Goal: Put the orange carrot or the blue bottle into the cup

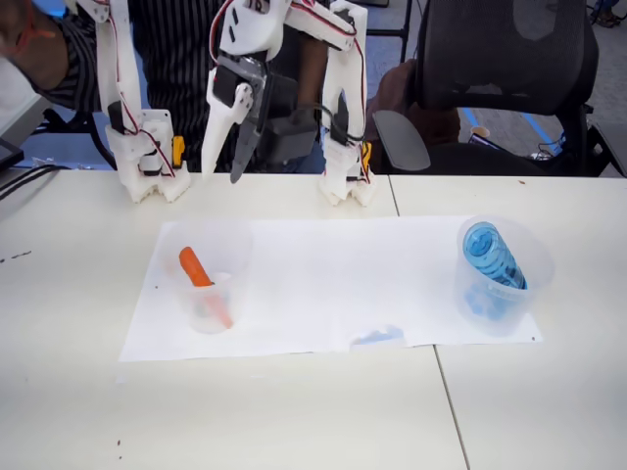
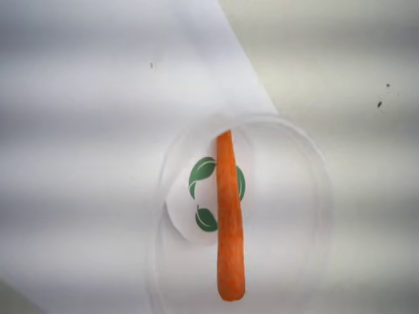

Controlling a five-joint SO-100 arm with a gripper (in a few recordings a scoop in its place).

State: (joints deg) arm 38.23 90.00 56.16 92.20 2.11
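The orange carrot (image 1: 196, 266) leans inside the cup (image 1: 236, 257), a clear tumbler on the left part of the paper. Looking straight down in the wrist view, the carrot (image 2: 230, 222) lies across the cup (image 2: 321, 190), over the green leaf mark (image 2: 200, 173) on its bottom. The blue bottle (image 1: 490, 255) stands tilted in a second clear cup (image 1: 536, 266) at the right. My gripper (image 1: 221, 176) hangs high near the table's back edge, above and behind the left cup, open, with nothing between its fingers.
Both cups stand on a white paper sheet (image 1: 333, 284) with a small blue smear (image 1: 377, 336) near its front edge. A seam between two tabletops (image 1: 446, 392) runs front to back. A person and a black chair (image 1: 509, 59) are behind the table.
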